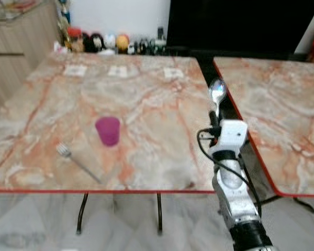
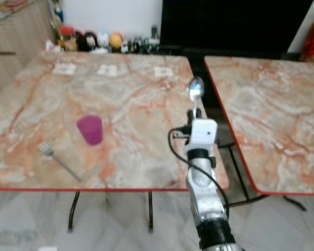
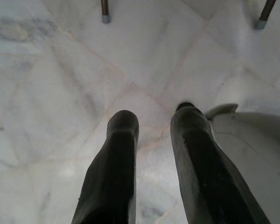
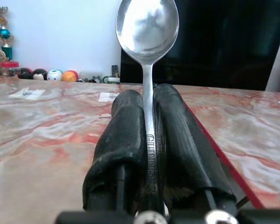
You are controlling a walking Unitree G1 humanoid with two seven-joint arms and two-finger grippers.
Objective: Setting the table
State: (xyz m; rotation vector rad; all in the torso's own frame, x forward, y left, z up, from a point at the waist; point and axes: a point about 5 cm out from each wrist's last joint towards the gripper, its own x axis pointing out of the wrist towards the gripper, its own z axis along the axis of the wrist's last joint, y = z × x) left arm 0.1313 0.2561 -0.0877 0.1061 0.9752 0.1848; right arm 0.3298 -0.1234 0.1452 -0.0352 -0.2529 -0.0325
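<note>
Your right gripper (image 4: pixel 148 116) is clamped tight on the polished steel spoon (image 4: pixel 148 28), both black fingers pressed against the handle, bowl standing upright above the fingertips. It sits over the right edge of the marbled pink table with the red rim (image 1: pixel 42 190). A magenta plastic cup (image 1: pixel 108 130) stands near the middle; a steel fork (image 1: pixel 76 161) lies just left of it, nearer the front edge.

Spoon is likely light, stiff, slick. The grip is low on the narrow handle, so expect it to pivot if bumped. Lower it flat before letting go.

Left gripper (image 3: pixel 154 154) hangs idle over pale floor tiles (image 3: pixel 46 70), fingers slightly parted, holding nothing.
</note>
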